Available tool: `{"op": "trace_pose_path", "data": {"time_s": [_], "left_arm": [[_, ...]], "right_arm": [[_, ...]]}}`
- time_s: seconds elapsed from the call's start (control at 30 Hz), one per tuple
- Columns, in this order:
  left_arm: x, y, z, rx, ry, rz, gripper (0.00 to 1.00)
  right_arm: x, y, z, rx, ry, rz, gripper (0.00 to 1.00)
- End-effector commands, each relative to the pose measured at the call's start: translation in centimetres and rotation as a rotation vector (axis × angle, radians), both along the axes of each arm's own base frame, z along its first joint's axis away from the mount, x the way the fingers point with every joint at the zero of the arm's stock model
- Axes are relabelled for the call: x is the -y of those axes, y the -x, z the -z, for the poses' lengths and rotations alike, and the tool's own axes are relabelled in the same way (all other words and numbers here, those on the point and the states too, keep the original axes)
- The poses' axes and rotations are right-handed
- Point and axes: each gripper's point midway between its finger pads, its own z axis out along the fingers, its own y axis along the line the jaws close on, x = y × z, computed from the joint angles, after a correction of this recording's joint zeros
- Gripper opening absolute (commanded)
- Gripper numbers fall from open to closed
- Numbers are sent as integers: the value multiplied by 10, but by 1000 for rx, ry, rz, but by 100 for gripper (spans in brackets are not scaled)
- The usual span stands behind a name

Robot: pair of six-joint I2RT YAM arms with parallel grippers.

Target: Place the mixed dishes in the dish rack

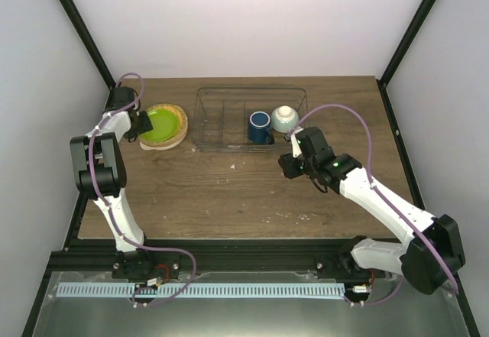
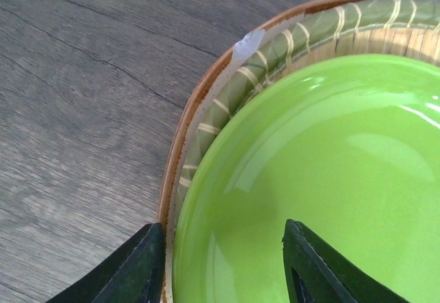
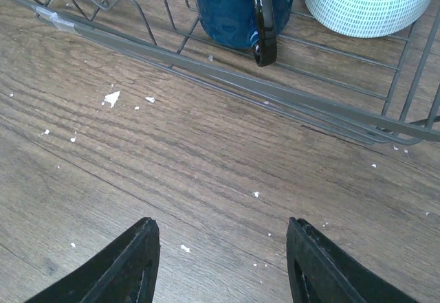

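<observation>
Looking down from the top camera, I see the dish rack (image 1: 210, 119) at the far middle of the table (image 1: 214, 192). The small dark blue mug (image 1: 258, 127) stands inside its right part, and the pale mint bowl (image 1: 284, 117) sits upside down just right of the mug, at the rack's right end. Left of the rack, just beside it, the lime-green plate (image 1: 162, 123) lies on top of a stack of plates. My left gripper (image 1: 140, 123) is at that stack's left edge. My right gripper (image 1: 289, 161) hovers in front of the rack's right near corner.

My left wrist camera shows the lime-green plate (image 2: 330, 165) lying on the tan woven-look plate (image 2: 275, 49), with the brown-edged rim of the beige patterned plate (image 2: 199, 97) under both. My left gripper (image 2: 220, 268) is parted across the stack's rim, one finger (image 2: 137, 268) outside it and the other over the green plate. Whether either finger touches, I cannot tell.

My right wrist camera shows my right gripper (image 3: 220, 262) spread apart over bare wood with nothing between the fingers. Beyond the rack's near wire rail (image 3: 275, 86) stands the mug (image 3: 227, 7), handle toward me, with the bowl (image 3: 364, 4) to its right. White crumbs (image 3: 111, 98) lie on the wood in front of the rack.
</observation>
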Motion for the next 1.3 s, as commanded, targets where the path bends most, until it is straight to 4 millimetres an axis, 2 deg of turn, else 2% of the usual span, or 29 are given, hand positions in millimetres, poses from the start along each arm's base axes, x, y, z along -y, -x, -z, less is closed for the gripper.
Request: {"op": "trace_pose_path", "data": {"time_s": [0.0,0.47,0.97,1.27], "left_arm": [[-4,-10,-6,31,3,6,48],[-10,-3,0,31,17,-24,31],[-7,7,19,32,97,-43,0],[-11,25,14,71,142,-82,0]], "right_arm": [[0,1,5,-18,9,13,52],[2,3,10,-25,13,12,52],[6,8,16,-36,27,15,52],[3,9,18,-45,15,3,52]]}}
